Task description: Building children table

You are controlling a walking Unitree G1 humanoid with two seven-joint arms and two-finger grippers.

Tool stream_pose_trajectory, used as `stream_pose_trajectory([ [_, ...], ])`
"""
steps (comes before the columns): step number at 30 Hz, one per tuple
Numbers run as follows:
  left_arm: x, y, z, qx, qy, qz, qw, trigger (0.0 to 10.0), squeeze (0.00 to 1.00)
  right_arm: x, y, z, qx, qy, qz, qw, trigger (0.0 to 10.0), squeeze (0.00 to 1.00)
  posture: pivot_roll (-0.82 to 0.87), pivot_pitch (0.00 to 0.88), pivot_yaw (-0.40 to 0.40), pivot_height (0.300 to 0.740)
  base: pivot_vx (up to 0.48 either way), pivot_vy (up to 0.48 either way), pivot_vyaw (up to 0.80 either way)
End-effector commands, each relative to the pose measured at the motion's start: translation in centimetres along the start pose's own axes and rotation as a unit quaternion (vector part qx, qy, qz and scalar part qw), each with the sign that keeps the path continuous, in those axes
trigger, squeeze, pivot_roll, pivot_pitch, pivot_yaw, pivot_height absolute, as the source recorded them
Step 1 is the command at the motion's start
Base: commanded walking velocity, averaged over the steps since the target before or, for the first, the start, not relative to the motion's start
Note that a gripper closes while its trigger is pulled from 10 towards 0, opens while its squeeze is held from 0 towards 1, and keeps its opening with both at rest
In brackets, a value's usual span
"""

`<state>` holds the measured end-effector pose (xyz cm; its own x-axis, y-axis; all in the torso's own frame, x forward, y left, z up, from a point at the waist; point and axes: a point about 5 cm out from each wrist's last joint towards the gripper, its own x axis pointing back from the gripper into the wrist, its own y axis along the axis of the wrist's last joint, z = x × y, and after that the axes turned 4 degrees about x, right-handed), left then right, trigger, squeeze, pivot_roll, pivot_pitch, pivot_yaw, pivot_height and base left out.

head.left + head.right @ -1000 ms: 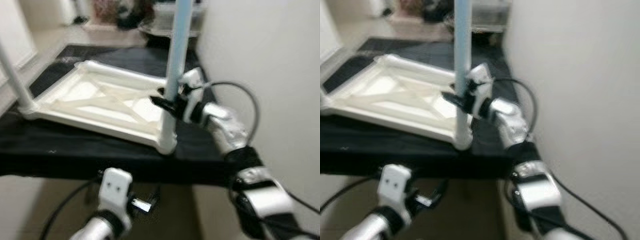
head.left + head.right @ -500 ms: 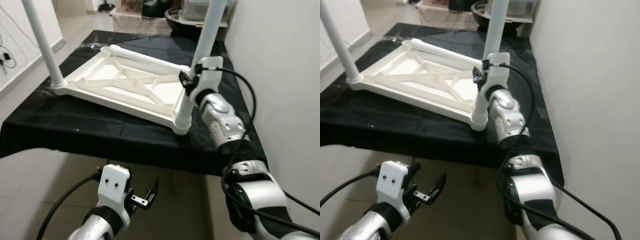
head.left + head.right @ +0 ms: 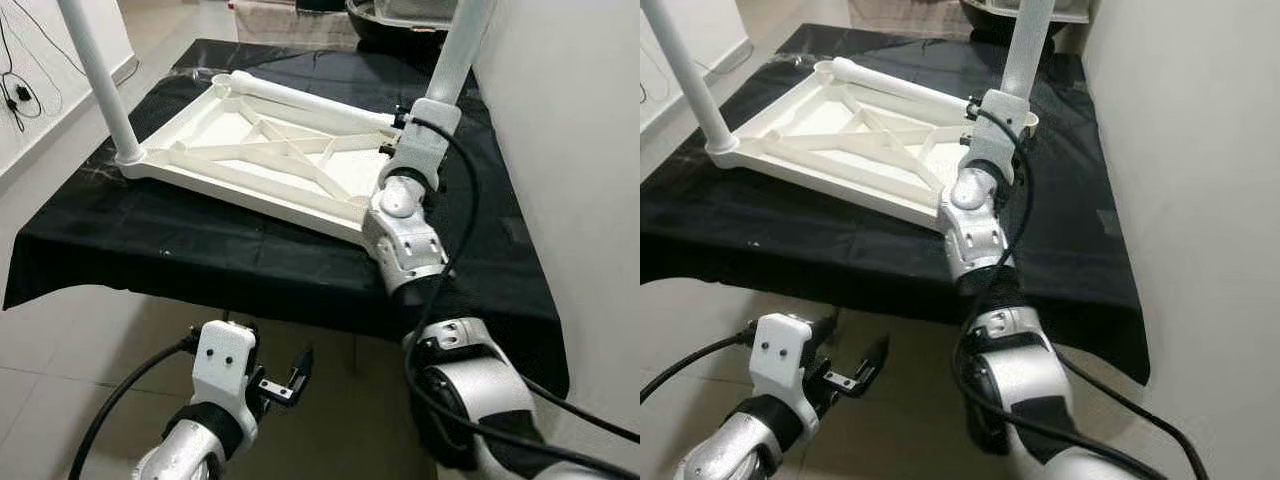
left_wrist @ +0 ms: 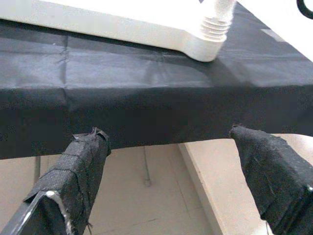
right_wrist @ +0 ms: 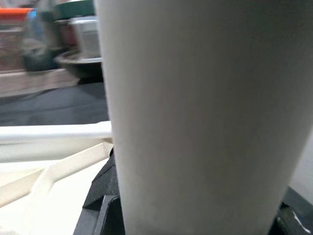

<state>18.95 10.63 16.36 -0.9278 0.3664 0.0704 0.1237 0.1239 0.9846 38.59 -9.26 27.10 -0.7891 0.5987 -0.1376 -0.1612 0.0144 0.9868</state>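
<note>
Low bench draped in black cloth, set against a plain pale wall on its right side, pale tiled floor below the near edge and off to the left. At the bench's far edge, dim shapes of a dark round basin and other clutter, too blurred to name. Upside-down white plastic children's table top with crossed ribs on its underside, lying flat across the middle of the bench, one corner toward the far left edge, another toward the near right. White round plastic leg standing upright in the socket at the top's near-left corner; second white round leg standing upright at the right-hand corner, leaning slightly toward the wall. Right gripper reaching forward over the bench's right side, silver arm and black cable trailing back toward the near edge, black fingers clasped round the lower part of that right-hand leg just above the table top; in the right wrist view the leg's pale shaft close between the black fingers, ribs of the top beside it. Left gripper held in front of the bench's near edge, a little higher than the bench top, well apart from the table top, fingers spread and holding nothing; in the left wrist view its two cloth-wrapped black fingertips wide apart, pointed at the cloth's hanging front edge, with a threaded corner socket of the white top above.
</note>
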Motion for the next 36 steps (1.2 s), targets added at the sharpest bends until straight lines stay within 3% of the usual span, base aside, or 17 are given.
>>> stream_pose_trajectory([
  [1,0.0,-0.5,0.1,0.000,0.001,0.012,1.000,10.0,0.00,0.9,-7.4,-2.4,0.075,-0.094,0.150,0.981,10.0,0.00,0.13,0.201,-0.032,0.740,0.000,0.000,0.00],
  [4,-0.2,-0.5,-0.1,0.001,0.000,0.011,1.000,10.0,0.00,2.4,-6.7,-0.8,0.043,-0.116,0.168,0.978,10.0,0.00,0.15,0.198,-0.034,0.740,0.000,0.000,0.00],
  [8,-0.2,-0.6,-0.3,0.003,-0.005,0.013,1.000,10.0,0.00,3.3,-6.1,0.4,0.048,-0.094,0.165,0.981,10.0,0.00,0.15,0.190,-0.036,0.740,0.000,0.000,0.00],
  [19,-0.2,-1.1,-0.3,0.003,-0.007,0.017,1.000,10.0,0.00,3.6,-5.6,1.2,0.043,-0.057,0.151,0.986,10.0,0.00,0.13,0.168,-0.038,0.740,0.000,0.000,0.00],
  [20,-0.3,-1.1,-0.3,0.003,-0.008,0.017,1.000,10.0,0.00,3.6,-5.6,1.3,0.038,-0.051,0.153,0.986,10.0,1.00,0.13,0.164,-0.040,0.740,0.000,0.000,0.00],
  [33,-0.5,-1.6,-0.4,0.001,-0.012,0.019,1.000,10.0,0.00,3.6,-4.5,2.1,0.001,-0.012,0.138,0.990,10.0,1.00,0.12,0.150,-0.040,0.740,0.000,0.000,0.00],
  [34,-0.5,-1.6,-0.4,0.001,-0.013,0.019,1.000,10.0,0.00,3.7,-4.5,2.3,-0.007,0.004,0.140,0.990,10.0,0.71,0.12,0.146,-0.040,0.740,0.000,0.000,0.00],
  [35,-0.5,-1.6,-0.4,0.002,-0.013,0.018,1.000,10.0,0.00,3.8,-4.4,2.4,-0.015,0.016,0.145,0.989,10.0,0.00,0.12,0.146,-0.040,0.740,0.000,0.000,0.00],
  [36,-0.5,-1.6,-0.4,0.002,-0.013,0.019,1.000,10.0,0.00,3.9,-4.5,2.5,-0.021,0.037,0.149,0.988,10.0,0.00,0.12,0.143,-0.042,0.740,0.000,0.000,0.00],
])
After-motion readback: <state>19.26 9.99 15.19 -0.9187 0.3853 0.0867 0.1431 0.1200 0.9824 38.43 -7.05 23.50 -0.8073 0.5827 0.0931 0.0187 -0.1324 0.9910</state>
